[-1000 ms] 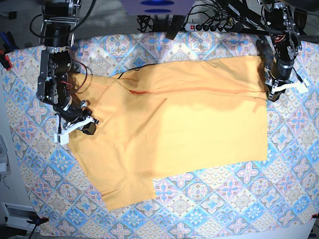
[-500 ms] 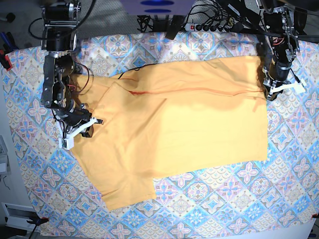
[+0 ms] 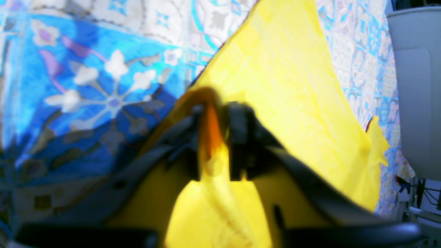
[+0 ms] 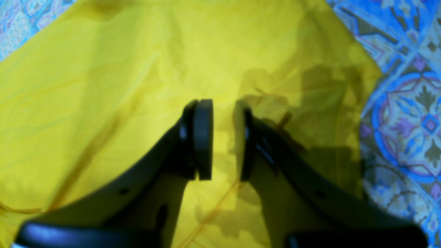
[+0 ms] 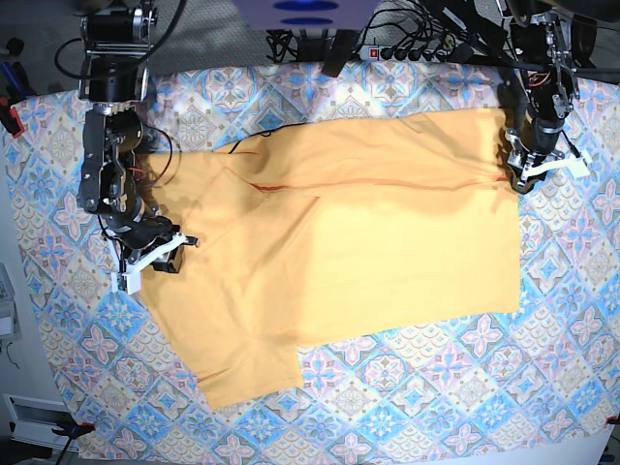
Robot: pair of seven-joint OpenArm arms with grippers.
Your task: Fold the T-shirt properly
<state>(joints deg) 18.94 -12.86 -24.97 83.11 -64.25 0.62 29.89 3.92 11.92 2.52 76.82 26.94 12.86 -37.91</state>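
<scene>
The pale orange-yellow T-shirt lies spread on the patterned tablecloth, with part of it folded over along a dark seam line. My left gripper is at the shirt's right edge. In the left wrist view it is slightly open around a fold of the T-shirt. My right gripper is at the shirt's left edge. In the right wrist view it hovers over the T-shirt with its jaws a narrow gap apart and nothing between them.
The blue-and-pink tablecloth covers the table. A power strip and cables lie along the back edge. A red clamp sits at the far left. A grey bin shows beyond the table in the left wrist view.
My right gripper has moved a little down and toward the shirt's left edge. My left gripper has shifted slightly inward at the shirt's right edge. The shirt lies as before.
</scene>
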